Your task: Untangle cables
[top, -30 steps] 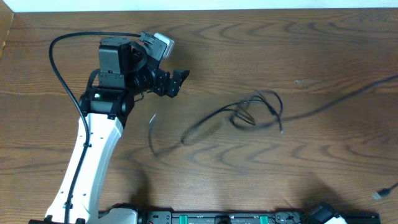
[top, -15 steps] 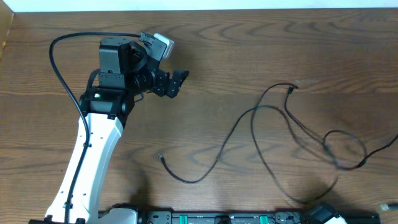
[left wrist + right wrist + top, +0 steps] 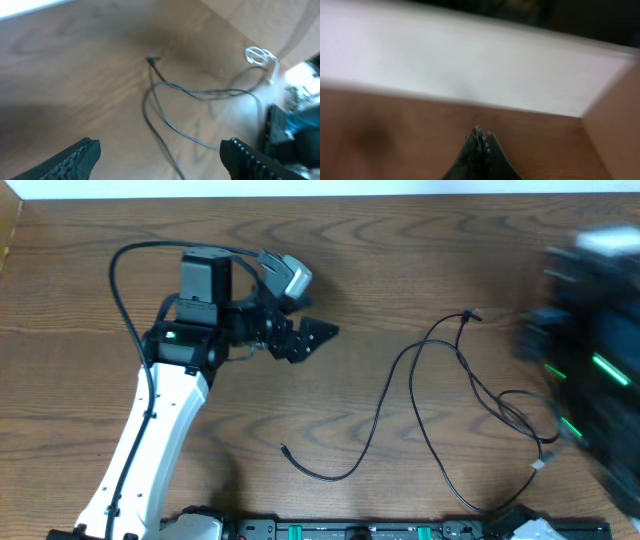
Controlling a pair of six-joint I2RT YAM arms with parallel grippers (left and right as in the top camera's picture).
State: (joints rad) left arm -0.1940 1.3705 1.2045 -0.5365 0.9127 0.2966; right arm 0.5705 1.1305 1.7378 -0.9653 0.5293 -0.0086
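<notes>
Overhead: cables (image 3: 440, 395) spread looser than a moment ago; my left gripper (image 3: 318, 335) gapes empty, right gripper (image 3: 480, 136) pinched closed, arriving blurred.

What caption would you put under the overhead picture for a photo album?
White left arm's open gripper hovers over the brown wooden table beside loose thin black cables; blurred right arm at right.

Overhead straight down on table (image 3: 400, 240); low wrist views across it

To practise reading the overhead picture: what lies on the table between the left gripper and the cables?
Nothing: in the overhead view, only bare wood separates the left gripper from the cables.
</notes>
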